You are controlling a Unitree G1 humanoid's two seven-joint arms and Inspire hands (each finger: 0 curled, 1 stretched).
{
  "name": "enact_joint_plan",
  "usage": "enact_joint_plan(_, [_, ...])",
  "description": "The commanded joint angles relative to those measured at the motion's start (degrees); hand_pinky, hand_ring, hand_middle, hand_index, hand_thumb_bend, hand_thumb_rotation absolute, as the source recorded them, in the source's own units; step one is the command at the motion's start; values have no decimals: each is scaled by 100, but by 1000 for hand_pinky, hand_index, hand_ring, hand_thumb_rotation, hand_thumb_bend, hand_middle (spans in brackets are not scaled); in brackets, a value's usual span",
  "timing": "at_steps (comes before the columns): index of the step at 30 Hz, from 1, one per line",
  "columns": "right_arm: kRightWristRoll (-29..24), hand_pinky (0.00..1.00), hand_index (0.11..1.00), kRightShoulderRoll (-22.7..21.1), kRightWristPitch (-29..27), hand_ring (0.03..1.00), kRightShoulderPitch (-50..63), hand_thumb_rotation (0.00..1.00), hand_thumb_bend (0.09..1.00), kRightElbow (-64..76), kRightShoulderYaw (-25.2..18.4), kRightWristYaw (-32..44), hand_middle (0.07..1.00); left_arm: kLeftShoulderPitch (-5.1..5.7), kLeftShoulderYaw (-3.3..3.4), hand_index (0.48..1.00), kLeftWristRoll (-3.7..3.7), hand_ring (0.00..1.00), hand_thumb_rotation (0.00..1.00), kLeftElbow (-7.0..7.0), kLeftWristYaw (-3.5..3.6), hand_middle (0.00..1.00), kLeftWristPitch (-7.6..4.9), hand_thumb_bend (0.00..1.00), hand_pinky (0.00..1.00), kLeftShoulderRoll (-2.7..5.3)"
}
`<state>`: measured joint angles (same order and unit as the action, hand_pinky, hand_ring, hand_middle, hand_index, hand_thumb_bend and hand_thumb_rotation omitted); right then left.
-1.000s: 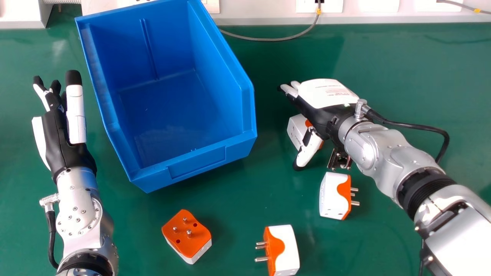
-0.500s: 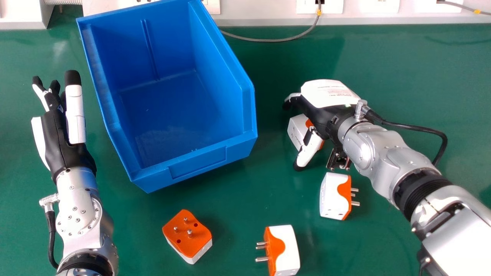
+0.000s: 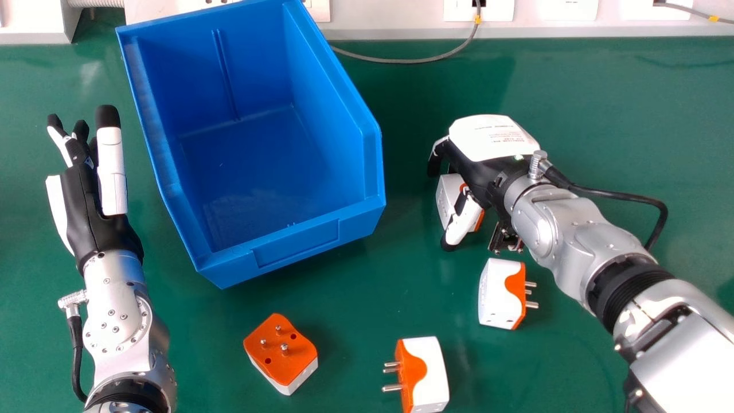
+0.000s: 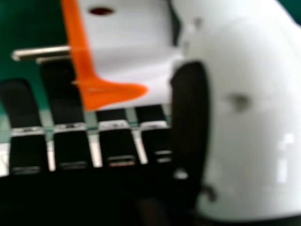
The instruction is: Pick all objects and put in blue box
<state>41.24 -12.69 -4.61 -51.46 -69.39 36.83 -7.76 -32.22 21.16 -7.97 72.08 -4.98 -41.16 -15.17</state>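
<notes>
Plug one (image 3: pixel 448 198) is the one in play, right under the right hand (image 3: pixel 487 135), out on the green table (image 3: pixel 602 115) to the right of the blue box (image 3: pixel 295 244)! And look at that hand: partly closed around it, fingers bent down on the far side, thumb (image 3: pixel 465 222) angled across the near side; how firm the hold is, I can't tell. Over to the right hand view, and there's its orange edge and metal pins (image 4: pixel 41 52), the white body between bent fingers and thumb. Just nearer the robot sits plug two (image 3: pixel 496 295), on its side, pins to the right. Plug three (image 3: pixel 430 373) lies at the bottom edge, pins to the left, and plug four (image 3: pixel 281 358), in front of the box, has its pins pointing up. Across on the left, the left hand (image 3: pixel 80 201) rests beside the box, wide open, fingers extended, holding nothing.
</notes>
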Motion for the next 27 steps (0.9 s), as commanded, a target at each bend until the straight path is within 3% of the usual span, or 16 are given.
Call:
enact_joint_plan(1, [126,414,588,-163,75,453,276,0,555,-129,58,-47,512,-53,-2,989,6,980,897,-98,15,996,-126,1000,942,-28])
enact_joint_plan(9, [17,393,553,-169,-134,456,328,0,535,-119,-74,-217,508,-68,-13,989,28,980,896,-83,-23,996,-98,1000,941,-45])
enact_joint_plan(22, [-33,371,519,-162,-339,448,396,0,515,-67,-239,-595,507,-63,23,989,-24,980,896,-73,63,996,-107,1000,941,-35])
enact_joint_plan(27, [-51,361,513,-159,-363,444,448,0,509,-12,-320,-901,507,-66,-1,989,17,980,896,-66,2,996,-95,1000,941,-39])
